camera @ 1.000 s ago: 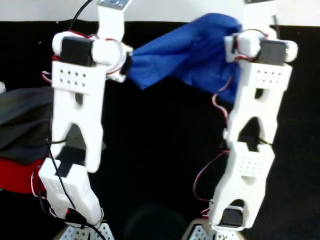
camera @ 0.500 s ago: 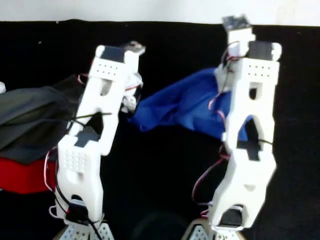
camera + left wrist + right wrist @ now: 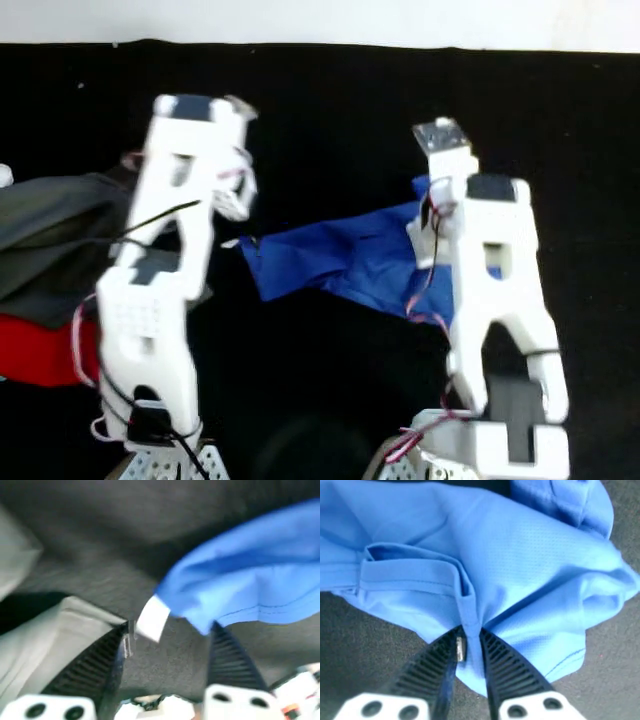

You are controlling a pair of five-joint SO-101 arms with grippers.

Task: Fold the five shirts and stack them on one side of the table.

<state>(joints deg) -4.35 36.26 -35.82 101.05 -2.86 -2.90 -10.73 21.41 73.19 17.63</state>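
- The blue shirt point(image 3: 330, 262), held aloft a second ago, has been lowered onto the table point(image 3: 330, 100) between the arms.
- A fold is pinched in the nearly closed right gripper point(image 3: 469, 639).
- The left gripper point(image 3: 167, 640) is spread wide. The corner seems released, though blur leaves doubt.
- Folding may now be begun.

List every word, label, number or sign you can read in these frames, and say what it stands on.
No text can be read.
The small white tag at the edge of the blue fabric shirt shows no print that can be made out.
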